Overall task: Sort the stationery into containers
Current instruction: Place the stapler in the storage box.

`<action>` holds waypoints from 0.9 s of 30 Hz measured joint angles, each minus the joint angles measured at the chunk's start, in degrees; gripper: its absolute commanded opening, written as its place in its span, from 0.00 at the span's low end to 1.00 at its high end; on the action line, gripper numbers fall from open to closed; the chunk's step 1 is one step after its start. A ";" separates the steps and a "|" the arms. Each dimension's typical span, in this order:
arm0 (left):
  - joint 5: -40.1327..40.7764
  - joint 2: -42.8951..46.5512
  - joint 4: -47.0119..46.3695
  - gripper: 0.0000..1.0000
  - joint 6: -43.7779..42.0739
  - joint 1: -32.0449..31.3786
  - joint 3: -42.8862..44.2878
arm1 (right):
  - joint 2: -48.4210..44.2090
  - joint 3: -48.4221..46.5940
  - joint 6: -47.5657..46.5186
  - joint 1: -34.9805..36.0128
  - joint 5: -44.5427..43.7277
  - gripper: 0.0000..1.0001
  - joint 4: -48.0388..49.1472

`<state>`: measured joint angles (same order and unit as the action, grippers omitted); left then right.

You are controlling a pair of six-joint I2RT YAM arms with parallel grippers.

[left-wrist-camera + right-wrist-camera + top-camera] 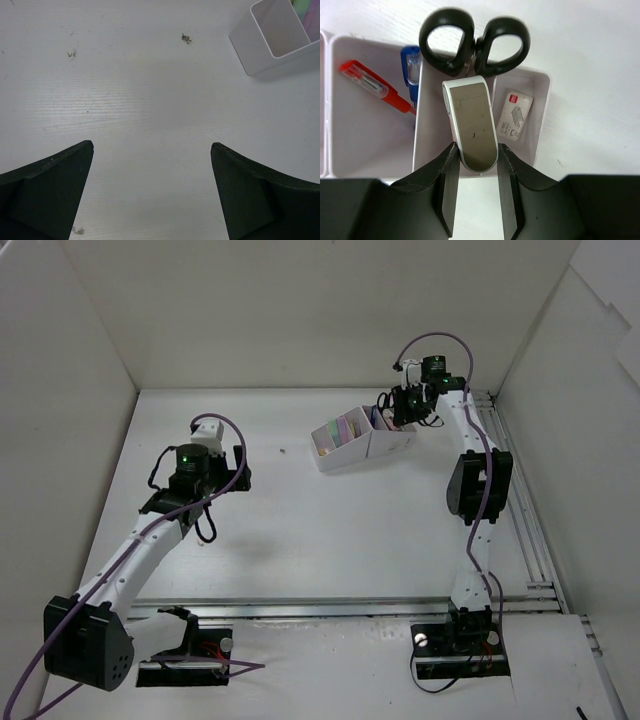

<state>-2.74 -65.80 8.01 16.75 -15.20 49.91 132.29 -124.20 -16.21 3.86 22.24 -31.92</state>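
Since it carries nothing, left gripper (152,146) hangs over table (125,90), fingers spread wide, organizer (247,47) at 1 o'clock. Organizer holds red pen (372,87) and blue pen (410,67) together; scissors (473,52) stand at 12 o'clock of right gripper (476,150), which pinches grey-and-white oblong item (472,120) above their slot, likely for release; paper packet (515,115) at 2 o'clock.
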 measured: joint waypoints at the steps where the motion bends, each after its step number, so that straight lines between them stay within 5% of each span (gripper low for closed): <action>1: -0.07 -0.15 -0.02 1.00 0.00 0.00 0.02 | -0.35 0.28 0.35 0.00 0.00 0.00 0.72; 15: -0.46 -3.17 -0.02 1.00 -0.02 0.00 1.27 | -3.65 3.08 4.68 -3.37 -4.87 0.00 6.84; 20: -0.48 -3.76 -0.02 0.99 -0.02 0.00 1.79 | -3.50 4.31 4.63 -2.75 -4.76 0.07 6.86; 22: -0.48 -3.76 -0.02 1.00 -0.02 0.00 1.90 | -3.50 4.46 4.63 -2.25 -4.24 0.22 6.88; 23: -0.46 -3.76 0.00 0.99 -0.02 0.00 1.95 | -3.50 4.50 4.63 -2.23 -3.87 0.37 6.86; 27: -0.48 -3.74 0.00 0.99 -0.02 0.00 1.95 | -3.50 4.57 4.81 -1.51 -3.52 0.48 6.91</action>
<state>-3.22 -69.54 8.01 16.73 -15.20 51.86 128.79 -119.63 -11.40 2.35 18.72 -25.02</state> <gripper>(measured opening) 0.996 0.427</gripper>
